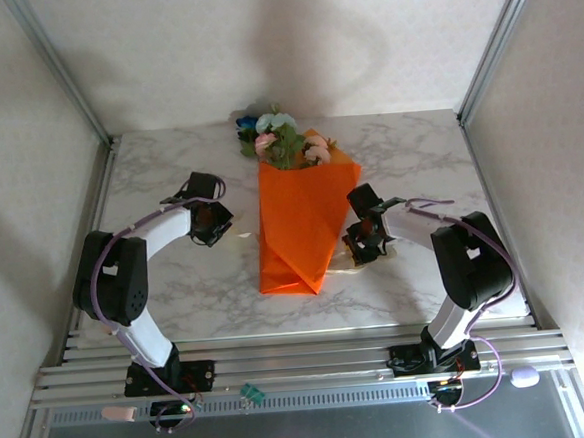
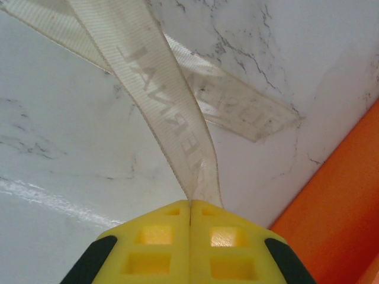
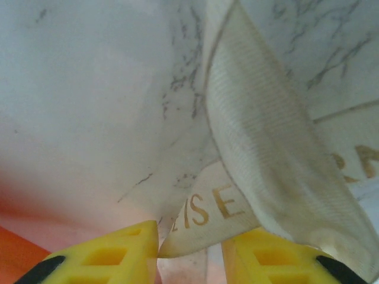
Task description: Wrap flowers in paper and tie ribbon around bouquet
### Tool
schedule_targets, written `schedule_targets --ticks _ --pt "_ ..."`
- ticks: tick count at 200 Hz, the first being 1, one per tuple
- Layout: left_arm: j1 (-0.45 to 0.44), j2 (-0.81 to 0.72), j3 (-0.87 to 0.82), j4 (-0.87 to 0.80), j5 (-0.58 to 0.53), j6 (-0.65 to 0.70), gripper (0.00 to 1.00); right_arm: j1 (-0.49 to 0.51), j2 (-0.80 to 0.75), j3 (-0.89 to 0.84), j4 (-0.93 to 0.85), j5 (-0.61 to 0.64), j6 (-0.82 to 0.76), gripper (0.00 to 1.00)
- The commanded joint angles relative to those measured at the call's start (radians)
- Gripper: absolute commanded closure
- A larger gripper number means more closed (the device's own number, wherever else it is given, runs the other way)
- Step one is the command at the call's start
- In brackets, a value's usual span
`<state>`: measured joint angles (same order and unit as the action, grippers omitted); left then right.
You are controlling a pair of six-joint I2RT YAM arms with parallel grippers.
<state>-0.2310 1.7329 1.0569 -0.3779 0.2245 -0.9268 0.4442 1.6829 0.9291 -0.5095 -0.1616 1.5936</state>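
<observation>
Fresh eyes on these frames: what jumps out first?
The bright orange bouquet lies mid-way across the marble table, between the two arms, its blooms towards the far edge. Next comes the cream ribbon: the left hand is shut on it right beside the bouquet. The right hand has its jaws apart, with a printed stretch of ribbon lying in the gap.

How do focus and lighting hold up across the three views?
Top external: soft, even light, a faint shadow on the back wall behind the bouquet. Left wrist: ribbon sharp, a glare streak on the table. Right wrist: hazy, the ribbon fold nearest the lens soft, lettering readable.
</observation>
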Motion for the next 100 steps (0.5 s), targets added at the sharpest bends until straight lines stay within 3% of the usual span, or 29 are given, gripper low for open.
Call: schedule_targets --ticks 1,17,46,100 --pt "0.01 -0.037 -0.003 -0.012 0.005 0.019 1.0 -0.018 0.081 -0.004 0.085 0.011 0.032 0.81" --pt "0.014 -0.043 0.003 -0.022 -0.008 0.023 1.0 -0.028 0.084 0.04 0.058 0.028 0.018 1.0" --pt "0.039 -0.07 0.005 -0.041 -0.041 0.03 1.0 -0.077 -0.033 0.068 -0.005 0.13 -0.011 1.0" --pt "0.12 -0.111 -0.008 -0.056 -0.064 0.046 1.0 -0.275 -0.201 0.078 -0.071 0.145 -0.106 1.0"
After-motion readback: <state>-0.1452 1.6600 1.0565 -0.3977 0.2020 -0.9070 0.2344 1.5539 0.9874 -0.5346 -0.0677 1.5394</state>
